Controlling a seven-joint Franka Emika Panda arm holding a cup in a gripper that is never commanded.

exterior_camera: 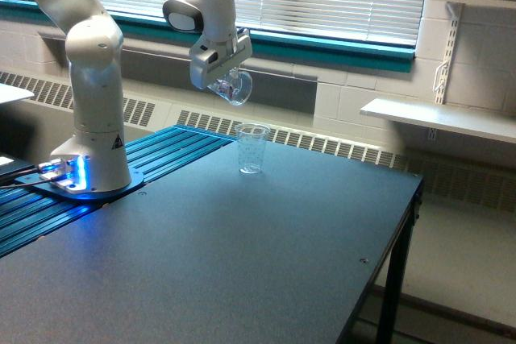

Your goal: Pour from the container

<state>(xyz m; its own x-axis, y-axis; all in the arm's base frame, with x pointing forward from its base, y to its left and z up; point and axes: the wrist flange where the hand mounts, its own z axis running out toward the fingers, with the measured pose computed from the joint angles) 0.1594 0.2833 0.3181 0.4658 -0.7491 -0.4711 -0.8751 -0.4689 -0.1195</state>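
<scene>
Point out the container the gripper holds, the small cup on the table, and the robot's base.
container (235, 87), exterior view, on its clear tilted wall below the gripper.
small cup (252, 149), exterior view, on the middle of its clear wall.
robot's base (90, 171), exterior view, on the white pedestal's lower part.

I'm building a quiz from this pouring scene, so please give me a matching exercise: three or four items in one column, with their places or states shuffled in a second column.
Items
1. container
2. small cup
3. robot base
4. wall shelf

Places or states
A. standing upright on the dark table
B. glowing blue at the exterior view's left
C. held tilted in the gripper, above the table
D. white, at the exterior view's right, off the table

Pairs: 1-C, 2-A, 3-B, 4-D
</scene>
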